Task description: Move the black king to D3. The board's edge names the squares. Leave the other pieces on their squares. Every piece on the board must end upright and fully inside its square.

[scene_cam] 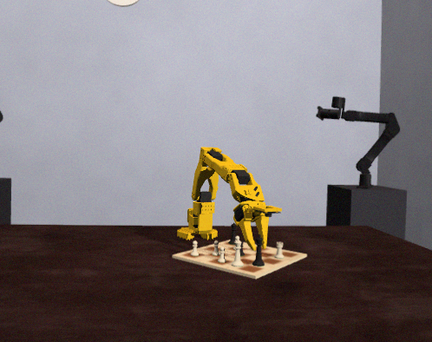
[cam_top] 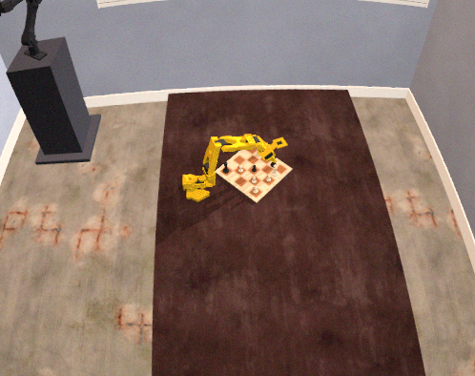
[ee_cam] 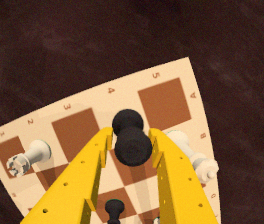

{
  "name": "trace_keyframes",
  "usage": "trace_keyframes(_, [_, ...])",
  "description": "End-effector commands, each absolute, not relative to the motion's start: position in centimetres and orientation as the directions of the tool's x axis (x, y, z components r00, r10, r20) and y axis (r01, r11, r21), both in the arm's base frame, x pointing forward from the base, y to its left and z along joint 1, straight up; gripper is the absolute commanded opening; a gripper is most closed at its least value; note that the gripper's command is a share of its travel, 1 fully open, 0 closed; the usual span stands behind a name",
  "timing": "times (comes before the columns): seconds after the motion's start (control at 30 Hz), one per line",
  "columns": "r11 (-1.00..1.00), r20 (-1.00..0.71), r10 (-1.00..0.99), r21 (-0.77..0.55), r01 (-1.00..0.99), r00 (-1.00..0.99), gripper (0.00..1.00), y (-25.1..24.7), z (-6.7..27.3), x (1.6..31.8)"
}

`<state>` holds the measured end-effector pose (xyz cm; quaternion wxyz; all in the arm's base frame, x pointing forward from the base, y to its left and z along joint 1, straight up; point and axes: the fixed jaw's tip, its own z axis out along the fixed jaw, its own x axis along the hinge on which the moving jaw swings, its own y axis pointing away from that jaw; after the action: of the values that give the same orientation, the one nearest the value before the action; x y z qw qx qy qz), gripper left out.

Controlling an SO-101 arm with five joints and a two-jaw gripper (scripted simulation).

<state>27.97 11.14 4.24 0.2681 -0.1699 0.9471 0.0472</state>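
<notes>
Dark brown surface (cam_top: 282, 283) (scene_cam: 118, 305) (ee_cam: 92, 40) under board (cam_top: 257, 200) (scene_cam: 256, 276) (ee_cam: 184, 65) | tall black piece (cam_top: 273, 164) (scene_cam: 258, 259) (ee_cam: 133, 147), likely the king: upright; between gripper (cam_top: 273, 160) (scene_cam: 258, 247) (ee_cam: 131, 132) fingertips | fingers slightly apart, gripping nothing

We are looking steeply down from high over the board (cam_top: 257, 198) (scene_cam: 256, 276) (ee_cam: 168, 69), facing it from low across the table, and peering closely past the fingers; all three views are sharing the board.
</notes>
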Motion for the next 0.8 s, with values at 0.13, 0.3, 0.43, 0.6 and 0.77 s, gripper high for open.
trace_keyframes(0.13, [0.942, -0.528, -0.283, 0.002, -0.335, -0.801, 0.12, 10.95, 4.49, 28.15])
trace_keyframes(0.3, [0.943, -0.528, -0.283, 0.000, -0.334, -0.801, 0.12, 10.79, 4.49, 28.21])
trace_keyframes(0.43, [0.943, -0.528, -0.284, -0.001, -0.333, -0.801, 0.12, 10.72, 4.49, 28.23])
trace_keyframes(0.6, [0.943, -0.528, -0.284, -0.002, -0.333, -0.801, 0.12, 10.70, 4.48, 28.24])
trace_keyframes(0.77, [0.943, -0.528, -0.283, -0.002, -0.332, -0.801, 0.12, 10.68, 4.37, 28.25])
